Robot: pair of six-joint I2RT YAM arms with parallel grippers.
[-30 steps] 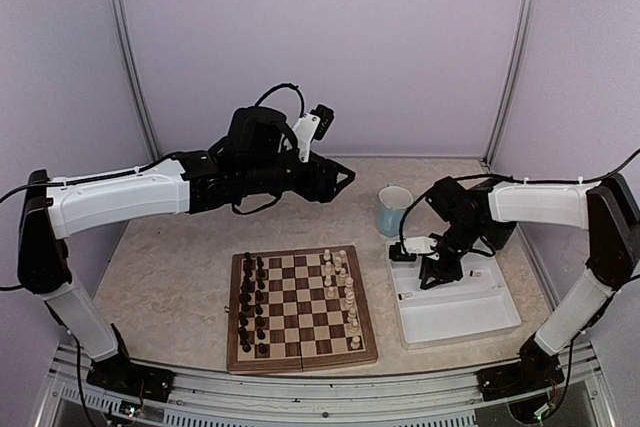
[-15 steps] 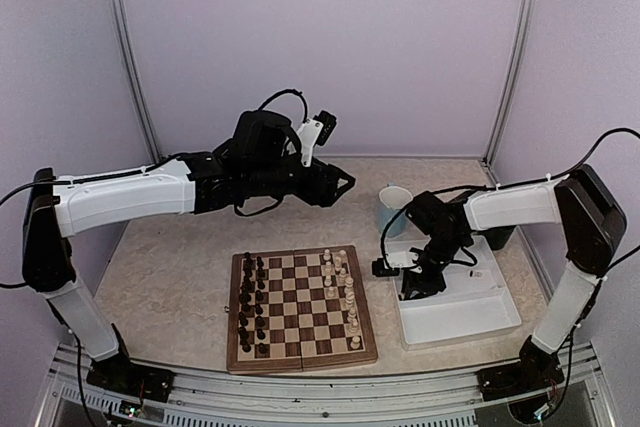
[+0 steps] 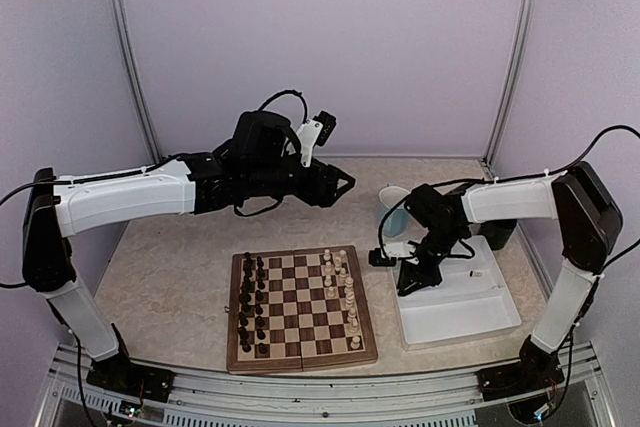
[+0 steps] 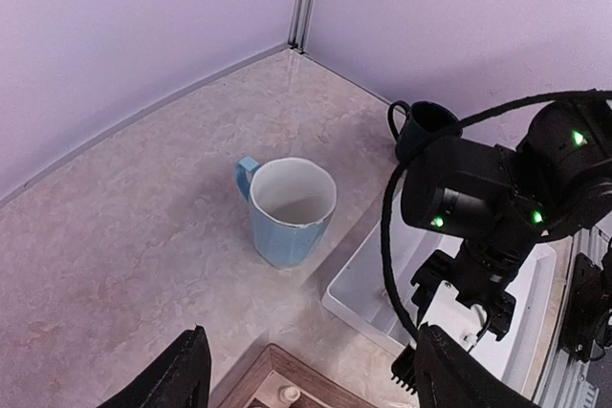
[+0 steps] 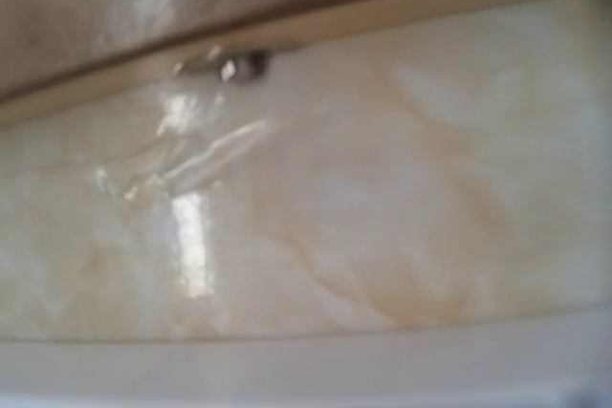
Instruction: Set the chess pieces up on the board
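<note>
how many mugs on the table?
2. A light-blue ceramic mug stands beyond the white plastic tray's far left corner; a near-black mug beyond its far right, partly hidden by the right arm.

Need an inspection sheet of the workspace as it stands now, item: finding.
Surface: beige table, marbled.
Job's things: board near centre; cream pieces on its right columns, dark pieces on its left; white tray.
Clutter: blue mug, dark mug.
Hands: left hand open, empty, raised; right hand over tray, state unclear.
Cables: black cables loop off both arms.
Surroundings: lilac walls, metal posts.
</note>
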